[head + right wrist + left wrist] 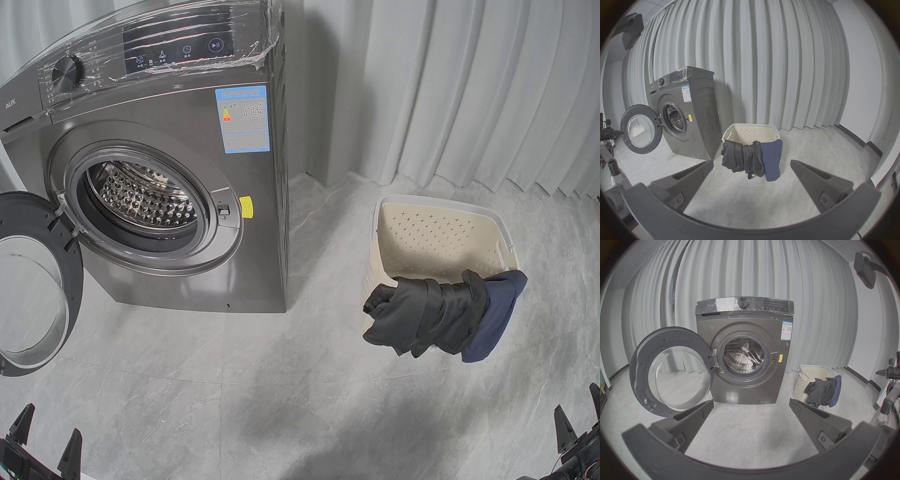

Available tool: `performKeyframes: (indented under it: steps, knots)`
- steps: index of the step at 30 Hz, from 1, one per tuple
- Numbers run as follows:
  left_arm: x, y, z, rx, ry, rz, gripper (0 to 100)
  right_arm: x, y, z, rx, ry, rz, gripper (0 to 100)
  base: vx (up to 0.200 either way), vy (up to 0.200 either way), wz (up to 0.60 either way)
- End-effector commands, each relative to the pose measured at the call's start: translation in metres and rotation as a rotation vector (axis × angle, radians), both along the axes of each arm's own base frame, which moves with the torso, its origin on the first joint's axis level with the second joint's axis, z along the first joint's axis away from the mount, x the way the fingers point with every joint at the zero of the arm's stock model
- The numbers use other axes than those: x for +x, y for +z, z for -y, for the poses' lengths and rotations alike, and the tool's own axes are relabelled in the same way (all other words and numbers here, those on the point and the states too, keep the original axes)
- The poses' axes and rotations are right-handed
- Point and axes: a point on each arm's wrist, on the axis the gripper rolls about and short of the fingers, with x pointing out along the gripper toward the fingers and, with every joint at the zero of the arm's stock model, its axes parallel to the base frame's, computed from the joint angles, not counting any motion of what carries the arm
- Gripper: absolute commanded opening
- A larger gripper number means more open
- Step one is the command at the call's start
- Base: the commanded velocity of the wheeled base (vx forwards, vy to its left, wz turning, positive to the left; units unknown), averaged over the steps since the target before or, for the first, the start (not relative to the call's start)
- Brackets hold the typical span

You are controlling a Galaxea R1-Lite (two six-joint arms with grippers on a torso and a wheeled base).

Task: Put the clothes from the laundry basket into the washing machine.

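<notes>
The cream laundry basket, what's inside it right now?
The cream perforated plastic laundry basket shows bare inner walls. A black garment and a navy blue garment drape over its near rim, hanging outside. They cover the near part of its inside, so anything there is hidden.

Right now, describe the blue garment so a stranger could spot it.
Right of the open grey washing machine stands a cream laundry basket. Two garments hang over its near rim. The blue garment is the flat navy one at the end farther from the machine, beside the bunched black garment.
</notes>
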Motion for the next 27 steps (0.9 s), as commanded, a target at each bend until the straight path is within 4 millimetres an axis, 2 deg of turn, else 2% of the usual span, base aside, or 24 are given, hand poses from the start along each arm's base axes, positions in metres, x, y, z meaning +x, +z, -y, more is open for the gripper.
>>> performKeyframes:
  steps: [1,12,24,27]
  knots:
    - [0.0000,-0.0048,-0.0001,0.000,-0.003,-0.001,100,0.0002,-0.0052,0.0000,0.000,-0.001,-0.002,100,0.000,-0.200,0.00]
    - [0.0000,-0.0048,0.0000,-0.001,-0.001,-0.001,100,0.0002,-0.0052,0.0000,0.000,-0.001,-0.002,100,0.000,-0.200,0.00]
    - [0.0000,-0.0050,-0.0001,0.002,-0.003,-0.003,100,0.0002,-0.0052,0.0000,0.000,-0.001,-0.002,100,0.000,0.000,0.00]
    - [0.0000,-0.0050,0.0000,0.002,-0.001,-0.003,100,0.0002,-0.0053,0.0000,0.000,-0.001,-0.004,100,0.000,-0.200,0.00]
